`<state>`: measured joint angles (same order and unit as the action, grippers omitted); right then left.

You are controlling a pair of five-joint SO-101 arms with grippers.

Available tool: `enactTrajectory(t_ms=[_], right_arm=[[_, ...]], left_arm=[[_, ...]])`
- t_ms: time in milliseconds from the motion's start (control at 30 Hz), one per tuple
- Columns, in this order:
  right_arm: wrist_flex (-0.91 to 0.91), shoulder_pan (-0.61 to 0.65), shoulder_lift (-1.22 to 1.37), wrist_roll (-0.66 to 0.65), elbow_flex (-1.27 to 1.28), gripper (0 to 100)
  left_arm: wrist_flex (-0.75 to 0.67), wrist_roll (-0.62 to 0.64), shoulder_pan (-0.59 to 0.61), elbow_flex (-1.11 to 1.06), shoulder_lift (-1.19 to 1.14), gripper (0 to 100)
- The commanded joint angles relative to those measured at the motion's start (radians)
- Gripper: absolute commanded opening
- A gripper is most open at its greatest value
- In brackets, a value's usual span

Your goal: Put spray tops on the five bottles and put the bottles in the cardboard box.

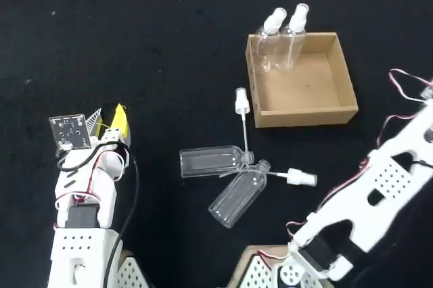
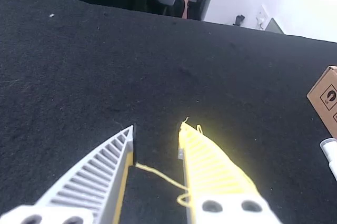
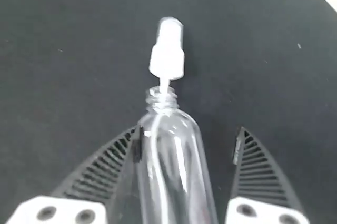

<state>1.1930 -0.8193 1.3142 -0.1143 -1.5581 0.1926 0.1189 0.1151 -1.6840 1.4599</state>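
Found left tool [image 2: 157, 126] partly open, empty, over worktop [image 2: 79, 66], lower left of high view. Saw right tool [image 3: 190, 129] parted around bottle [image 3: 171, 176], touching on one side, gapped on other; spray top [image 3: 167, 50] perched loose at neck. Noted two capped bottles [image 1: 270, 48] in cardboard box [image 1: 308, 115], upper right. Logged two lying bottles [image 1: 210, 161] mid-frame.

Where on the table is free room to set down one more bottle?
Bare table: the stretch between the left gripper and the box, and along the far edge. Crowded: the middle, where two bottles lie with spray tops sticking out.
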Motion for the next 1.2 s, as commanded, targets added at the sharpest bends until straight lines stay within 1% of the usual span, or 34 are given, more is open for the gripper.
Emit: enactTrajectory(t_ms=[0,133,333,533,900,967,1100,1133,1167], right_arm=[[0.012,0.037,-0.012,0.003,-0.11,24.1],[-0.017,0.032,-0.007,0.003,-0.067,24.1],[-0.011,0.029,0.018,0.003,-0.053,24.3],[-0.015,0.032,0.048,0.003,-0.051,33.5],[-0.074,0.021,0.154,0.003,-0.068,27.7],[-0.071,0.006,0.16,0.011,-0.099,21.5],[-0.08,-0.021,0.15,0.011,-0.113,2.8],[-0.078,-0.026,0.143,0.011,-0.113,0.6],[-0.072,-0.032,0.142,0.012,-0.111,1.8]], left_arm=[[-0.005,0.006,0.007,-0.024,0.011,14],[-0.005,0.006,0.007,-0.024,0.011,14],[-0.005,0.006,0.007,-0.024,0.011,14],[-0.005,0.006,0.007,-0.024,0.011,14],[-0.005,0.006,0.007,-0.024,0.011,14],[-0.005,0.006,0.007,-0.024,0.011,14],[-0.005,0.006,0.007,-0.024,0.011,14],[-0.005,0.006,0.007,-0.024,0.011,14],[-0.005,0.006,0.007,-0.024,0.011,14]])
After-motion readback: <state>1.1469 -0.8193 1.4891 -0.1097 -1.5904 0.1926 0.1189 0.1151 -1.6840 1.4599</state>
